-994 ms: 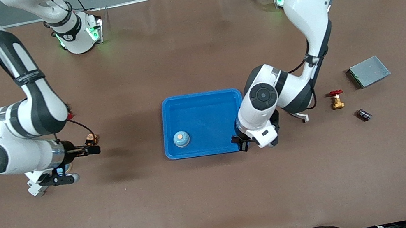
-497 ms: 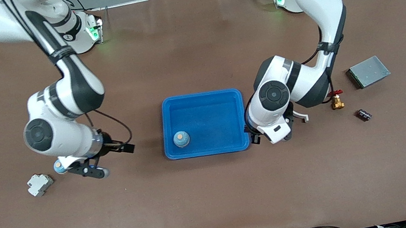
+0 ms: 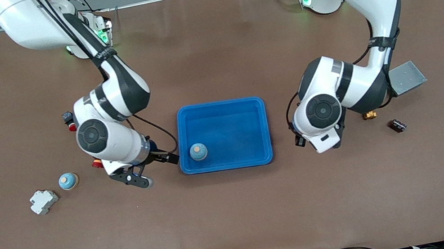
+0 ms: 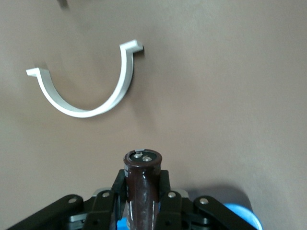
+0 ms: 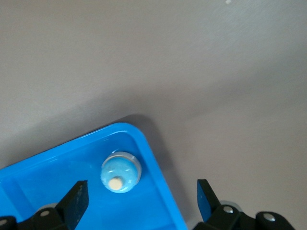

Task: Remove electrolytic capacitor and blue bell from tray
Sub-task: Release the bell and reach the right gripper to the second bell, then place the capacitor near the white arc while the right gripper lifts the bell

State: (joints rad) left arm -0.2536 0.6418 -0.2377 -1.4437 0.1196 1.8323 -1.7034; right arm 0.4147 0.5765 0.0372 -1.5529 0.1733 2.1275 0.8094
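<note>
My left gripper (image 3: 316, 143) is shut on a dark brown capacitor (image 4: 143, 187), held upright above the table between the blue tray (image 3: 229, 164) and the brass valve. In the left wrist view the gripper (image 4: 143, 199) clamps the capacitor on both sides. A blue bell (image 3: 198, 151) sits in the tray's corner toward the right arm's end, near the front camera. My right gripper (image 3: 166, 157) is open and empty over that tray edge. In the right wrist view its jaws (image 5: 141, 199) straddle the rim (image 5: 158, 163) beside the bell (image 5: 120, 172). A second blue bell (image 3: 68, 181) stands on the table.
A white breaker (image 3: 44, 201) lies by the second bell. A red button (image 3: 96, 164) and a black-red part (image 3: 68, 119) lie near the right arm. A white curved clip (image 4: 86, 108), a brass valve (image 3: 369, 115), a grey box (image 3: 407, 76) and a small dark capacitor (image 3: 397, 125) lie toward the left arm's end.
My right gripper has moved from the breaker and second bell to the tray's edge. My left gripper has moved away from the tray toward the left arm's end with the capacitor.
</note>
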